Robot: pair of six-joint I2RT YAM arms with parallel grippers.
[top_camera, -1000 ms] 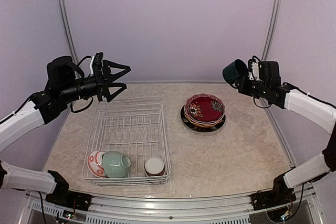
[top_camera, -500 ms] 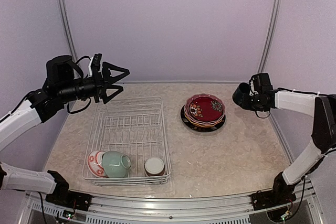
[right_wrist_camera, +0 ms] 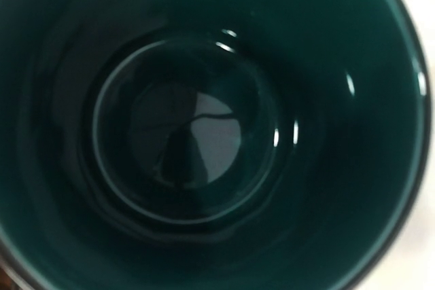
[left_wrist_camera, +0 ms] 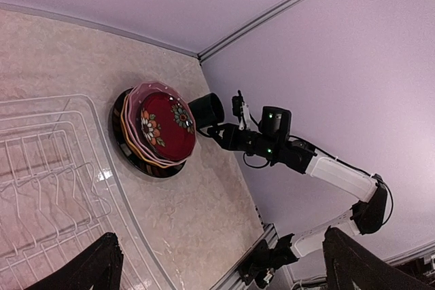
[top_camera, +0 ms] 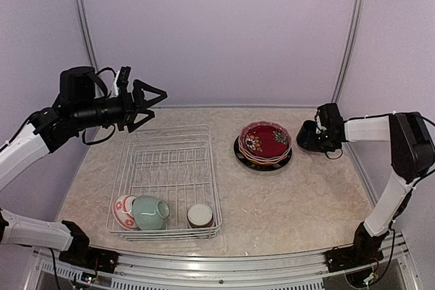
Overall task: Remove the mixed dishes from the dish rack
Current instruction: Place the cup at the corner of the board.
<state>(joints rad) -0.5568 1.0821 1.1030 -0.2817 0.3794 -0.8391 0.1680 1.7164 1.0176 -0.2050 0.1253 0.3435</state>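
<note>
Right gripper [top_camera: 317, 134] is clamped on the teal cup [top_camera: 305, 138], low over the marbled tabletop [top_camera: 292, 202] and just to the right of the stacked dishes; its fingers are hidden behind the cup, and whether the cup touches the table cannot be told; the right wrist view is filled by the cup's dark glossy interior [right_wrist_camera: 204, 134], looking straight down to its round bottom. From the left wrist view the cup [left_wrist_camera: 206, 109] lies tilted on its side at the tip of the arm, mouth turned away from the stack. Beside it the dark red floral bowl [top_camera: 265, 140] sits on top of the pile, with the pink plate [left_wrist_camera: 146, 89] and yellow dotted plate [left_wrist_camera: 126, 130] under it and the black plate [top_camera: 240, 155] at the bottom.

Left gripper [top_camera: 158, 104] is spread wide and holds nothing; it hovers above the far left corner of the dish rack [top_camera: 170, 164], pointing to the right. The white wire rack stands on the left half of the table, well apart from the stack; along its near end lie the red-patterned white bowl [top_camera: 122, 212] on edge in the left corner, the pale-green cup [top_camera: 151, 212] on its side touching it, and the brown-white cup [top_camera: 200, 215] upright to the right.
</note>
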